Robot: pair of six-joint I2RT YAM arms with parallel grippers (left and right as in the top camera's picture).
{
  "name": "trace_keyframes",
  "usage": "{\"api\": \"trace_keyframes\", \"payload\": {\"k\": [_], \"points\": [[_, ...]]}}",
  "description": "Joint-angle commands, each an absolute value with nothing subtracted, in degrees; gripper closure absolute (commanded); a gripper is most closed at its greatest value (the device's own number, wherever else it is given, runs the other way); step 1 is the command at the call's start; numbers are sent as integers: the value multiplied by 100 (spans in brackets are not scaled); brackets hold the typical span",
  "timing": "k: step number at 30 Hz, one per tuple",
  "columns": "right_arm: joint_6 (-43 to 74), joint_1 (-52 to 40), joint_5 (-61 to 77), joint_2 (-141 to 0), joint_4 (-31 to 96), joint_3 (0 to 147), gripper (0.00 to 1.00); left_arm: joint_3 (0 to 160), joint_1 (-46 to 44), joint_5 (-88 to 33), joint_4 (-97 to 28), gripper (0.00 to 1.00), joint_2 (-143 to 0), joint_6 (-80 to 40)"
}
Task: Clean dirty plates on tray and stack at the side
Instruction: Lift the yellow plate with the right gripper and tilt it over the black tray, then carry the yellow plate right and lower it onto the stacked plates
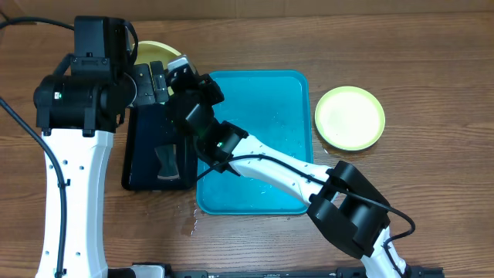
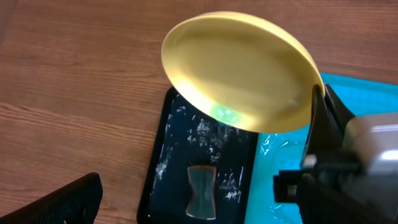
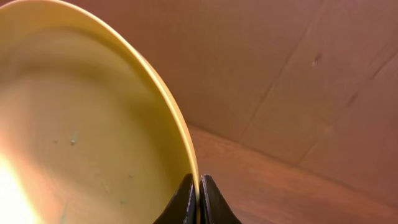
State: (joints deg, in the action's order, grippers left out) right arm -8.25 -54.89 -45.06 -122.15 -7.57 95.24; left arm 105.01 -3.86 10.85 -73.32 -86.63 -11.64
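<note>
Now my right arm reaches from the near right corner of the table (image 1: 432, 69) diagonally across the turquoise tray (image 1: 297, 85), its wrist out past the tray's far left corner. My right pincer (image 3: 199, 193) is closed tight on the rim of a yellow plate (image 3: 74, 124), one finger on each face, with only the thin edge between them. My left arm stands upright at the left side, and my left pincer (image 1: 160, 80) hangs just beside the plate, above the far end of the black tray (image 1: 139, 154). It holds nothing. Its one visible finger (image 2: 68, 199) sits far out at the lower left of the left wrist view, so it is spread open.

The plate is held in the air over the black tray's far end, touching nothing but my fingers. Its surface is smooth, with a few tiny specks and a small green glow near the lower edge. It is steeply tilted, with its hollow face turned toward my left wrist. Being round, it has no long axis; seen from there, it reads as an oval running from upper left down to lower right, where my grip is.

A grey sponge (image 2: 202, 190) lies among white suds on the black tray. Another yellow-green plate (image 1: 350, 117) lies flat on the table, right of the turquoise tray.
</note>
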Motion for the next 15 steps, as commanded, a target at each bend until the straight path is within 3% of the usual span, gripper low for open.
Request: {"api": "trace_keyframes", "payload": {"k": [1, 15], "points": [[-1693, -5736, -4842, -11869, -1262, 9721, 96, 10398, -447, 939, -7498, 0, -8764, -1007], [-3841, -6311, -5441, -11828, -2657, 9721, 96, 10398, -447, 939, -7496, 0, -8764, -1007]]}}
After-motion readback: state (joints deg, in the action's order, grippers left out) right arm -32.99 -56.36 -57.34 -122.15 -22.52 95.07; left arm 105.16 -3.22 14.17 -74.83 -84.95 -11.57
